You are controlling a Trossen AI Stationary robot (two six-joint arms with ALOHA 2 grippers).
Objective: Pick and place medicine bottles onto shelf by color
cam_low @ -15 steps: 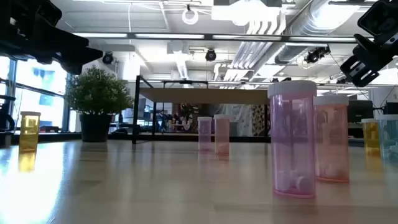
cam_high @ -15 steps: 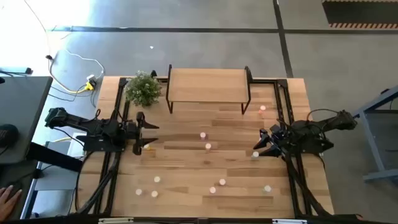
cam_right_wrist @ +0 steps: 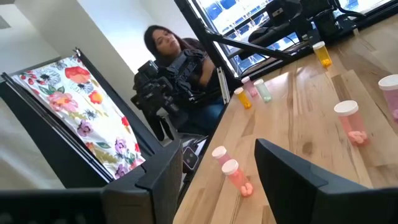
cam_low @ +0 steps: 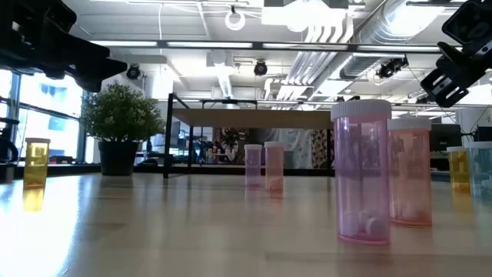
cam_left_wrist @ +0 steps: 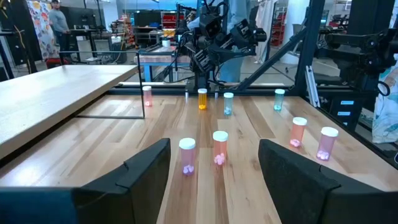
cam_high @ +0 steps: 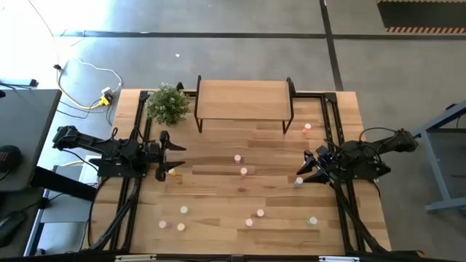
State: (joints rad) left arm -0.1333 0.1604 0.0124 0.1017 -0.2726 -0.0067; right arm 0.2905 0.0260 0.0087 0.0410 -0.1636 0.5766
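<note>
Looking straight down, eleven bottles (cam_high: 243, 172) are standing scattered on the tabletop (cam_high: 218, 204); none is sitting on the shelf (cam_high: 242, 100). One plant (cam_high: 167, 103) is standing beside the shelf. Two grippers are hovering apart: the left gripper (cam_high: 178, 158) with jaws wide and empty, the right gripper (cam_high: 303, 166) with jaws parted and empty.

At tabletop level, seven bottles are showing, two pink ones nearest.

Past the left wrist, eight bottles are standing.

Past the right wrist, eight bottles are showing, one person (cam_right_wrist: 168, 46) sitting beyond.

Bottles (cam_high: 243, 172) scattered before shelf (cam_high: 242, 100)
</note>
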